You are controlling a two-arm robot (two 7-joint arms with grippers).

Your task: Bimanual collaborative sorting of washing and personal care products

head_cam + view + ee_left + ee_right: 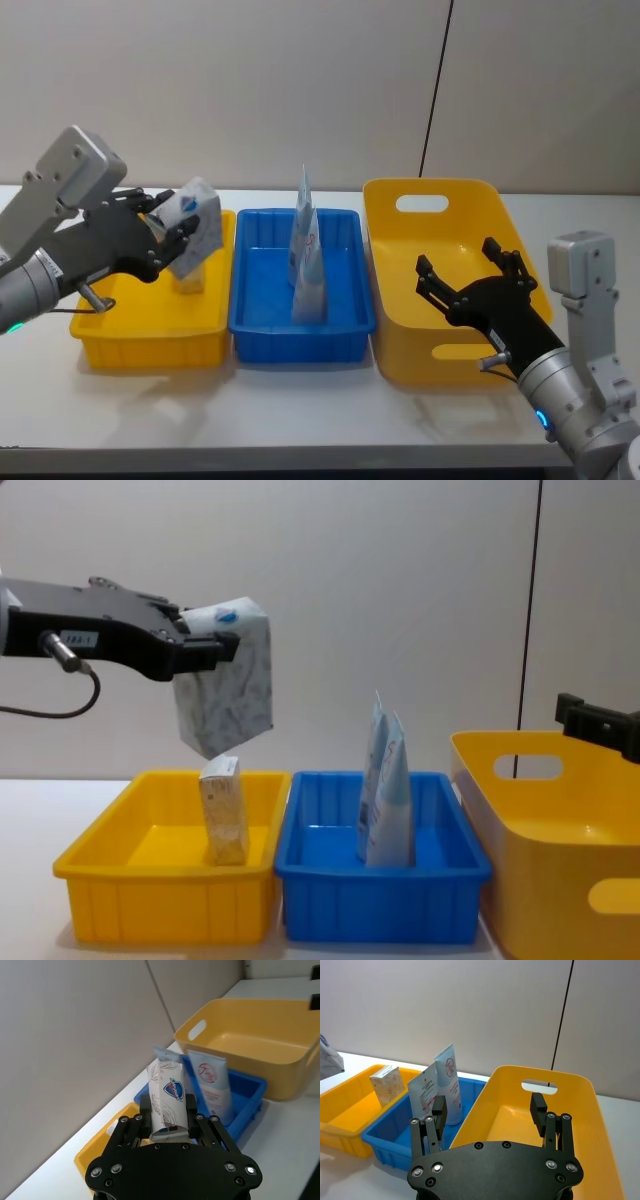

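Seemingly, your sorting has only just begun. Your left pincer (167, 1121) is clenched on a pack (225, 685) and carries it in the air. Directly beneath that pincer sits the low yellow bin (145, 345), where a smaller printed box stands upright. Two pouches (388, 800) lean together in the blue bin (300, 345), just off the pincer's inner side, toward your right arm. Your right pincer (468, 275) hangs released, grasping nothing, over the deep yellow bin (470, 190), whose floor beneath it is bare. By my judgement, the held pack has yet to go down; what remains after that you cannot tell.

The held pack is a soft rectangular block in a glossy white wrap with grey leaf print and a blue oval logo, so expect the wrap to give under pressure. The pouches are tall, pale and flat, tapering to a thin top seam. All three bins on the worktop (300, 410) are smooth rigid plastic. The deep one has rounded corners and slot handles.
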